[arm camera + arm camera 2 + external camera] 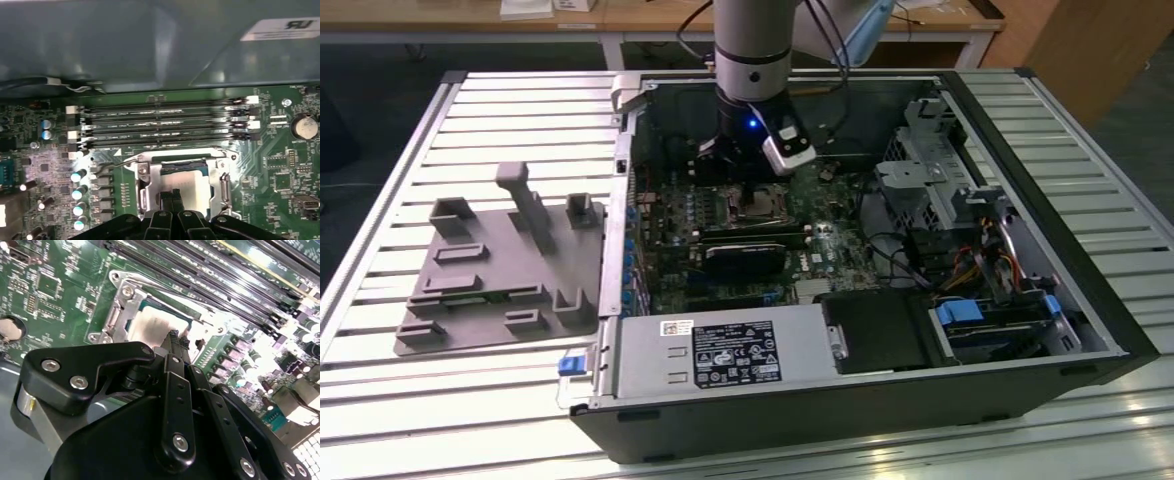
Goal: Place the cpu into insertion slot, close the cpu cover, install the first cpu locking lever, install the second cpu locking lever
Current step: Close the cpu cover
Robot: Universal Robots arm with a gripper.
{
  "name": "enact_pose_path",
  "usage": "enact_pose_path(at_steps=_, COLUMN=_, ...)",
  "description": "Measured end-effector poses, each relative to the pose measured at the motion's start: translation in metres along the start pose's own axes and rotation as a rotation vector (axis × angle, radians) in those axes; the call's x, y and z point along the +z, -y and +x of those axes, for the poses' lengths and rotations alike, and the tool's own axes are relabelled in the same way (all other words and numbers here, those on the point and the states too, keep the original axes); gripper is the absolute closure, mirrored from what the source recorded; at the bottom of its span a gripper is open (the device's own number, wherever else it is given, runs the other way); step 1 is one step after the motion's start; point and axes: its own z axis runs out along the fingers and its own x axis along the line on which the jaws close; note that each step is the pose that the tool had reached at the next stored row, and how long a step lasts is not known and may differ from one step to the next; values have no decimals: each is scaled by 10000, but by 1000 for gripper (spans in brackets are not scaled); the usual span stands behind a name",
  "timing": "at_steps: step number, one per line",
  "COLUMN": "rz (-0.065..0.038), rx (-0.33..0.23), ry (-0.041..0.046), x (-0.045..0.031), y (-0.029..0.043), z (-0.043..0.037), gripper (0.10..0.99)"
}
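Silvery cpu [196,184] just beneath pincer [171,194]

In the exterior view a slatted metal surface [467,400] shows glare at seven o'clock. At eleven o'clock a wooden desk [440,24] on white legs [610,50] stands over dark floor [467,58]; a wooden panel [1083,50] at one o'clock.

The arm [750,40] stands upright, its grey tube dropping straight to the wrist [750,95], where a blue light glows above the jaws. A white-fronted camera block [790,152] juts out beside and above the jaws. The jaws point straight down and are pressed together with nothing between them. In both wrist views their slim black fingertips [171,342] [166,200] meet, and black linkage bars [175,405] fan out behind them.
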Motion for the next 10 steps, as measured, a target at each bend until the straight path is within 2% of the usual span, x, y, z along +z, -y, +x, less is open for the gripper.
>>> enact_pose_path(at_steps=3, rz=-37, rx=-43, ry=8, x=6, y=4, z=48, gripper=984)
enact_pose_path(at_steps=10, rz=-220, rx=-209, ry=4, x=39, y=11, z=141, gripper=984)
